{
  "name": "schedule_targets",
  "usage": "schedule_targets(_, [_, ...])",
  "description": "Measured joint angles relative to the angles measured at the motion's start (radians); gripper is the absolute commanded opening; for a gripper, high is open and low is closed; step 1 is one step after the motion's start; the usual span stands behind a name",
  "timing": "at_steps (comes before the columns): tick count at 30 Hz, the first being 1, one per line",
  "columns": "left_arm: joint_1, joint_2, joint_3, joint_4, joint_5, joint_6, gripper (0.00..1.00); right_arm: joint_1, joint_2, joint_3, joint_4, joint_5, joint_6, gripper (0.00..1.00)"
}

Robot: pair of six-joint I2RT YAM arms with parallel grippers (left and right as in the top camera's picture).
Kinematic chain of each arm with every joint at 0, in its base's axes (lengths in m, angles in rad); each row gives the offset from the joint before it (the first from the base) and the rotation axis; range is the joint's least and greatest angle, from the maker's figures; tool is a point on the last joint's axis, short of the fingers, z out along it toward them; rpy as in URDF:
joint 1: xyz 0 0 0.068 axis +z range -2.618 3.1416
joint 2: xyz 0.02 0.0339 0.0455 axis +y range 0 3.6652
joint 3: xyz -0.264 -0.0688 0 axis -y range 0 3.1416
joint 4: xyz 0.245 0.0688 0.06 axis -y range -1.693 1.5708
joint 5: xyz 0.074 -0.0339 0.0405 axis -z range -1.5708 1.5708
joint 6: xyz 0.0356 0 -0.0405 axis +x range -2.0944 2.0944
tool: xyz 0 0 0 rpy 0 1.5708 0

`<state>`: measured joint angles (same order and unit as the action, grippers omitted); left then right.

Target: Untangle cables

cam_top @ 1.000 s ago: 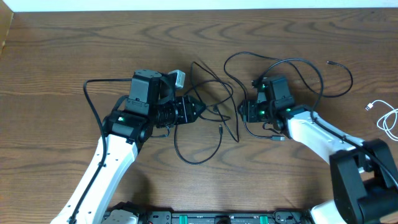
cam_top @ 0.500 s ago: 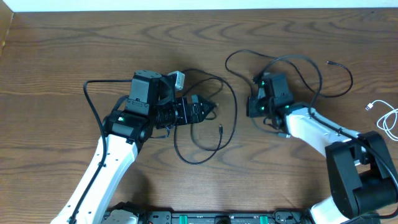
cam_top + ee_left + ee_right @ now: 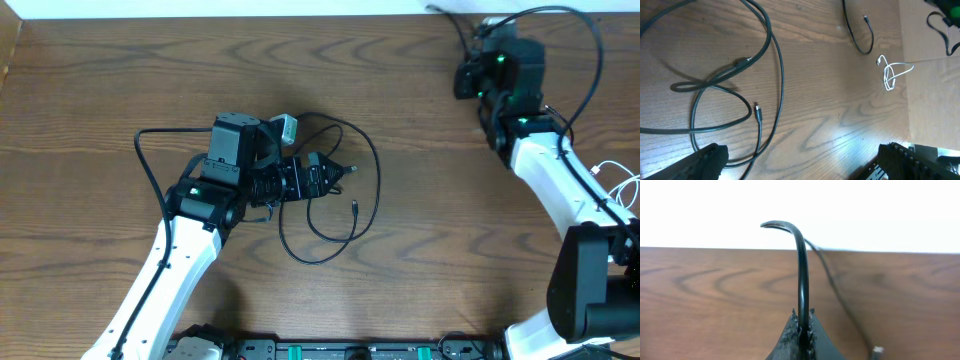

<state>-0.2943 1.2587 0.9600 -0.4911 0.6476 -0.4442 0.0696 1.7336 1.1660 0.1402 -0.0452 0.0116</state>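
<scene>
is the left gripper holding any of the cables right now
No, in the left wrist view the left gripper has its fingers wide apart and clamps nothing, and the black cable lies loose on the table.

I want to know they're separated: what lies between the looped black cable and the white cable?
Mostly bare wood; the left wrist view shows a second black cable curling into that stretch, touching neither the looped black cable nor the white cable.
</scene>
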Motion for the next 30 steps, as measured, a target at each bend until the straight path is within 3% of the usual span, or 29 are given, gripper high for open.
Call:
schedule_targets(4, [0.0, 0.0, 0.0, 0.0, 0.0, 0.0, 1.0, -0.022, 0.0, 0.0, -0.025, 0.008, -0.053, 0.03])
schedule_targets(8, [0.0, 0.0, 0.0, 0.0, 0.0, 0.0, 1.0, -0.023, 0.0, 0.0, -0.046, -0.003, -0.079, 0.16])
schedule_targets(12, [0.0, 0.0, 0.0, 0.0, 0.0, 0.0, 1.0, -0.023, 0.001, 0.0, -0.045, -0.01, -0.09, 0.21])
schedule_targets(16, [0.0, 0.0, 0.0, 0.0, 0.0, 0.0, 1.0, -0.023, 0.006, 0.0, -0.044, -0.01, -0.093, 0.38])
schedule_targets(17, [0.0, 0.0, 0.0, 0.0, 0.0, 0.0, 1.0, -0.023, 0.008, 0.0, -0.044, -0.01, -0.095, 0.48])
schedule_targets(18, [0.0, 0.0, 0.0, 0.0, 0.0, 0.0, 1.0, -0.023, 0.011, 0.0, -0.047, -0.009, -0.096, 0.79])
schedule_targets(19, [0.0, 0.0, 0.0, 0.0, 0.0, 0.0, 1.0, -0.023, 0.014, 0.0, -0.051, -0.01, -0.097, 0.91])
schedule_targets(24, [0.0, 0.0, 0.0, 0.0, 0.0, 0.0, 1.0, -0.038, 0.018, 0.0, -0.085, -0.012, -0.093, 0.93])
schedule_targets(30, [0.0, 0.0, 0.0, 0.0, 0.0, 0.0, 1.0, -0.109, 0.034, 0.0, -0.114, -0.007, -0.07, 0.81])
